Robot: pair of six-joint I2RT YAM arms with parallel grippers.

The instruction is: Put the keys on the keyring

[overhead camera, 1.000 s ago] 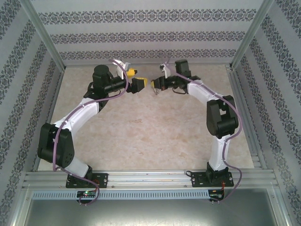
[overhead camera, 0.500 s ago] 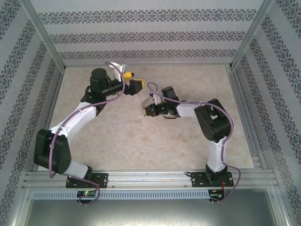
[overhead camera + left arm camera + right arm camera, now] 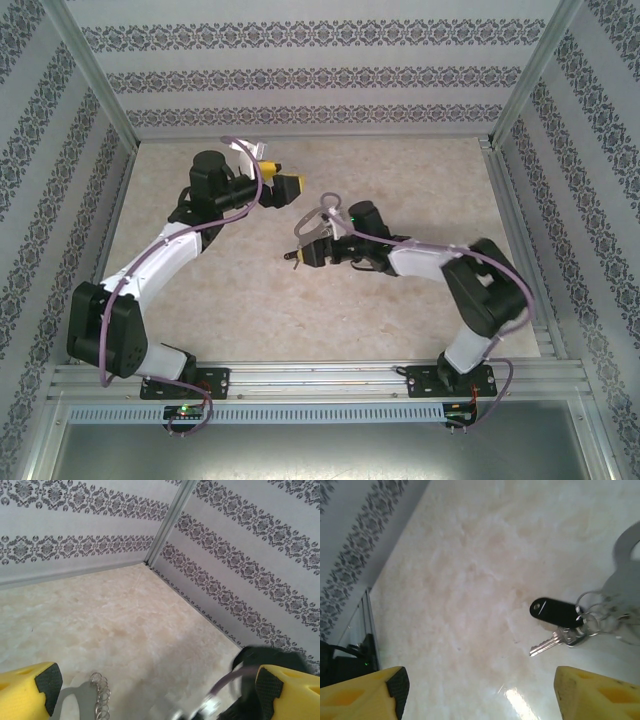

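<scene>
Through the right wrist camera I see the right gripper released, its yellow fingers spread wide with nothing between them. Beyond them lie the keys, a small black oval head with a short silver metal blade beside it, on the beige marbled tabletop. They touch the cluster of little rings at the end of the keyring, a silver-grey carabiner-like metal loop that runs off the frame's edge (whether the keys are actually threaded through those rings I cannot tell). In the overhead view the left gripper hangs near the right one, farther from the bases, and the two are apart. It is released too, jaws wide. Its own camera catches the keyring's loop and short ring chain low between the fingers, close beside one of them, with nothing grasped.
</scene>
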